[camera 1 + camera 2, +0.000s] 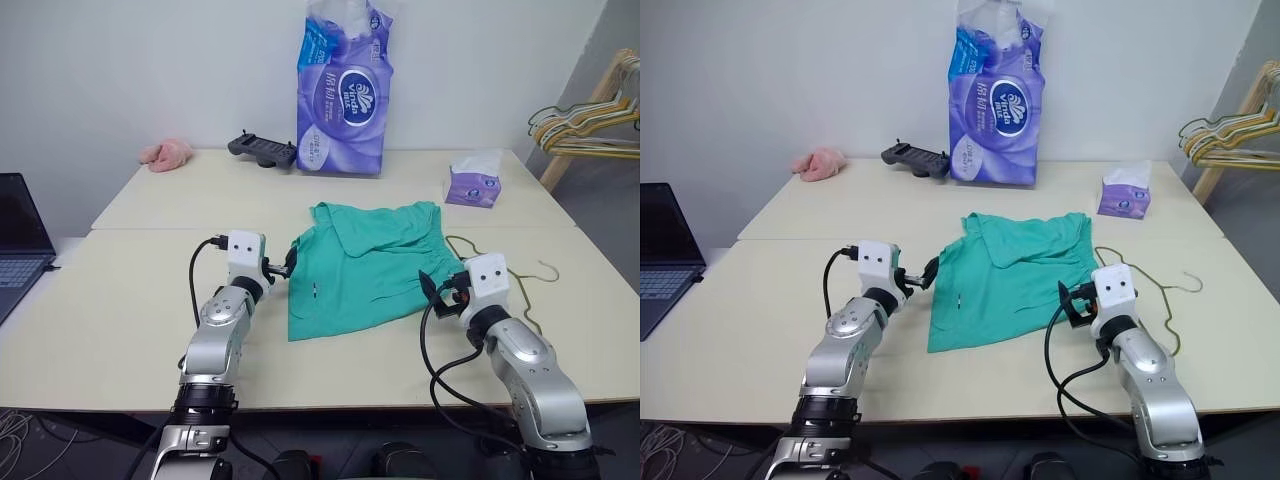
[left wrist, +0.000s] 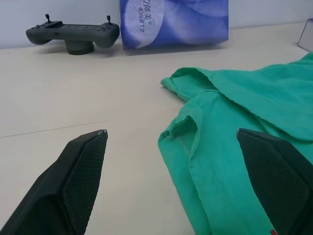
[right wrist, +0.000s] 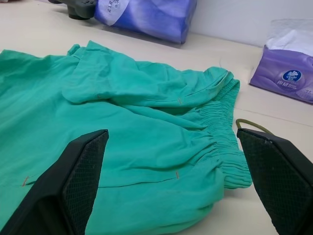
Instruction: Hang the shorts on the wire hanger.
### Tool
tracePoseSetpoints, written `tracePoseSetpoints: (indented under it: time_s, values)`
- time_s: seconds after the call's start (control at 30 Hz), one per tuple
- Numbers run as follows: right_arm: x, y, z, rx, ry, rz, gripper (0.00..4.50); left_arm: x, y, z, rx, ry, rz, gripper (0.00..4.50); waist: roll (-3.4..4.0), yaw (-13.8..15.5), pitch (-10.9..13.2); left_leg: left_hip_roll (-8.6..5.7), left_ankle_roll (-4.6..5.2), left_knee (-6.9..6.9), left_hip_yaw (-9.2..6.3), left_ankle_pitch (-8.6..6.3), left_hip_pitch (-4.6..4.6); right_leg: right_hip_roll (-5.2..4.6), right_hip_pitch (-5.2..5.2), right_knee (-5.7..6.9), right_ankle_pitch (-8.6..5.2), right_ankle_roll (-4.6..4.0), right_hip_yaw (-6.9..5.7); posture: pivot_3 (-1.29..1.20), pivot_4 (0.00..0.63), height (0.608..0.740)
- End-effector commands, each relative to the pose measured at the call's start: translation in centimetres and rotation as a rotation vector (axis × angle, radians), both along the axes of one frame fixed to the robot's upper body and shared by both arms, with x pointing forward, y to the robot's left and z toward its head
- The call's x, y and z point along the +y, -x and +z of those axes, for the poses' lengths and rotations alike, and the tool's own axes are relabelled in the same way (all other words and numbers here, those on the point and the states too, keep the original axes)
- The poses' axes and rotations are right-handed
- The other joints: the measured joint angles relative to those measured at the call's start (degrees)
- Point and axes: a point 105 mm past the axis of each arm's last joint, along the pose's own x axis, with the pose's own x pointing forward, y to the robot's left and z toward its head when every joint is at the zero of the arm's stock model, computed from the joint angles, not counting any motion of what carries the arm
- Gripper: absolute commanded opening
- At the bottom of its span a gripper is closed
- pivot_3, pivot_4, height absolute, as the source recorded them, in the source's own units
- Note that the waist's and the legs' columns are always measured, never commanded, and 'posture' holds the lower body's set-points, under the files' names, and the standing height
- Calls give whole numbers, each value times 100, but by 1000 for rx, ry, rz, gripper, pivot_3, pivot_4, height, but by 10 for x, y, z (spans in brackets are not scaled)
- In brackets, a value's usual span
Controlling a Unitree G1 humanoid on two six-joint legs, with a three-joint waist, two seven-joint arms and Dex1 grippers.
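Nearest the robot, both arms reach forward over the desk [image 1: 120, 300] on either side of the shorts [image 1: 365, 265]. The left gripper [image 1: 283, 268] has its fingers spread wide and holds nothing; its tips sit just at the shorts' left edge, near a folded corner. The right gripper [image 1: 432, 290] is likewise spread wide and empty, close to the gathered waistband on the shorts' right side.

The shorts lie flat but rumpled in the middle of the desk, one leg folded over. The wire hanger [image 1: 520, 285] lies on the desk to their right, partly tucked under the waistband, with its hook pointing away from the shorts.

The risks, as I judge them: the thin wire lies flat on the desk and could slip out of a pinch or skid away; closing on the waistband could catch the wire along with the fabric, since the two overlap; and the soft cloth may bunch or slide off the hanger.

Further back stand a tissue box [image 1: 473, 183], a purple pack of tissue [image 1: 343, 90], a dark controller [image 1: 262, 150] and a small pink cloth [image 1: 166, 154].
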Motion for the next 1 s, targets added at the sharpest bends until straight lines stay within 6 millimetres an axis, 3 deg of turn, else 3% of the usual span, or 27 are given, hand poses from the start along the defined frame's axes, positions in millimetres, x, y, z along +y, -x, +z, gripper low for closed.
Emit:
tracePoseSetpoints:
  time_s: [0.03,0.37,0.57,0.67,0.73,0.87,1.0]
  values:
    - [-4,-3,13,-61,-2,-21,4487,-5,-1,27,-101,17,-19,4500,0,0,0,0,0,0,0,0,0,0,0,0,0,0,0,-17,12,740]
    - [-11,-7,11,-68,11,-48,4487,-10,2,29,-110,13,-59,4500,0,0,-4,0,0,0,0,0,0,0,0,0,0,-1,-1,-21,2,740]
    - [-20,-5,18,-76,71,12,4487,-22,8,29,-89,-24,-227,4500,-1,-3,-3,-2,0,0,2,0,0,0,0,0,0,-1,0,-27,13,740]
    - [-22,4,26,-81,132,155,4487,-39,28,32,-90,-81,-506,4500,1,-12,-3,-1,0,0,4,0,0,0,0,0,0,0,-2,-28,8,740]
    - [-17,19,21,-62,269,351,4487,-43,48,28,-69,-157,-697,4500,6,-18,-5,-1,0,-3,5,0,0,0,0,-5,0,-1,-2,-28,0,740]
    - [-22,38,1,-13,488,607,4487,-35,73,18,-18,-240,-883,4500,9,-25,-3,2,2,-7,8,-1,6,0,12,-23,-1,-2,-3,-42,0,740]
    - [-33,41,-15,-14,651,736,4487,-30,85,7,3,-298,-973,4500,6,-16,-2,4,3,-1,9,-1,23,0,36,-28,-2,-4,-2,-41,0,740]
